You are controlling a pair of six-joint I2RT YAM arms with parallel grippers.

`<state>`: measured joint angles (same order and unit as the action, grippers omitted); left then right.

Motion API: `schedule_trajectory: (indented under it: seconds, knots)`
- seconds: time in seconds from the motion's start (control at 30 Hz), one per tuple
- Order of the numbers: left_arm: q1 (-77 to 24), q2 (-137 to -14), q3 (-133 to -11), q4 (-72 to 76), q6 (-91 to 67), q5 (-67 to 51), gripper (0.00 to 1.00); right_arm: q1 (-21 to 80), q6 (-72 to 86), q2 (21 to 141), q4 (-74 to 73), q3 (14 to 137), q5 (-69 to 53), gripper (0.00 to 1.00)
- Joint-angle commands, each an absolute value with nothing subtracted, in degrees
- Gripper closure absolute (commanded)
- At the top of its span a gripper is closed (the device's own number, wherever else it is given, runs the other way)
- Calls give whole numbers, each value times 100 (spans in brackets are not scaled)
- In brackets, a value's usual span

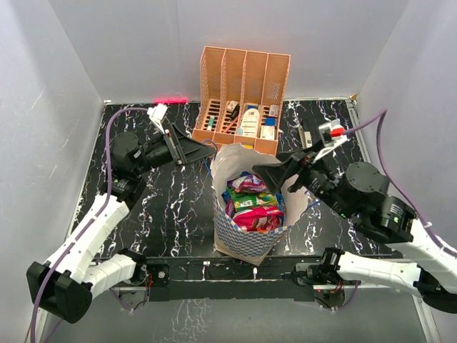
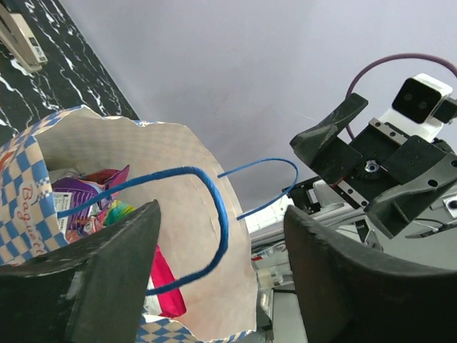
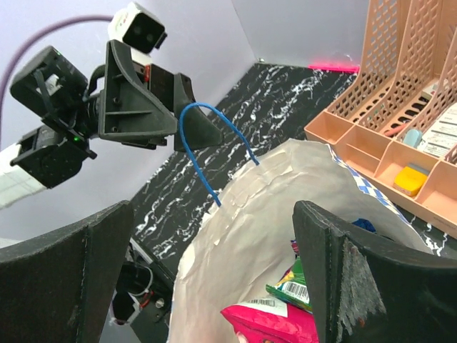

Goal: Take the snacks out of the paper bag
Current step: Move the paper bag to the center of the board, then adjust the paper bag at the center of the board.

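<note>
At left arm (image 1: 93, 225): extended forward from the base at the near edge, folded back at the elbow, wrist turned inward toward centre. Jaws parted wide, pointing right, fingers (image 2: 100, 279) well apart. At right arm (image 1: 385, 211): raised above the surface, bent at the elbow, wrist angled inward and slightly down. Jaws spread wide, fingers (image 3: 371, 279) well apart. Tips of both sets facing each other, not touching.

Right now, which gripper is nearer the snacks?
Right. The right gripper hangs at the paper bag's rim, beside the snacks; the left gripper is outside, by its blue handle.
</note>
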<state>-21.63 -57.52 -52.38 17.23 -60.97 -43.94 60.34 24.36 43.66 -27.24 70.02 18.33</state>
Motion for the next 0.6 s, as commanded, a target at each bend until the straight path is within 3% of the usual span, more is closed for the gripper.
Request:
schedule_trajectory:
  seconds: [0.0, 0.23, 0.37, 0.57]
  knots:
    - [-2433, -5983, -5430, 2439, -6243, -4353, 39, 6047, 2346, 4388, -2643, 7070, 2009, 2]
    - [-2487, -6094, -6117, 972, -5424, -3645, 89, 6047, 2329, 4256, -2830, 7154, 2375, 2]
    - [-2487, -6226, -6508, 461, -5210, -3343, 100, 6051, 2342, 4160, -2950, 7172, 2479, 2]
    - [-2479, -6353, -7238, -845, -4513, -2495, 100, 6042, 2356, 4125, -3163, 7218, 2557, 2]
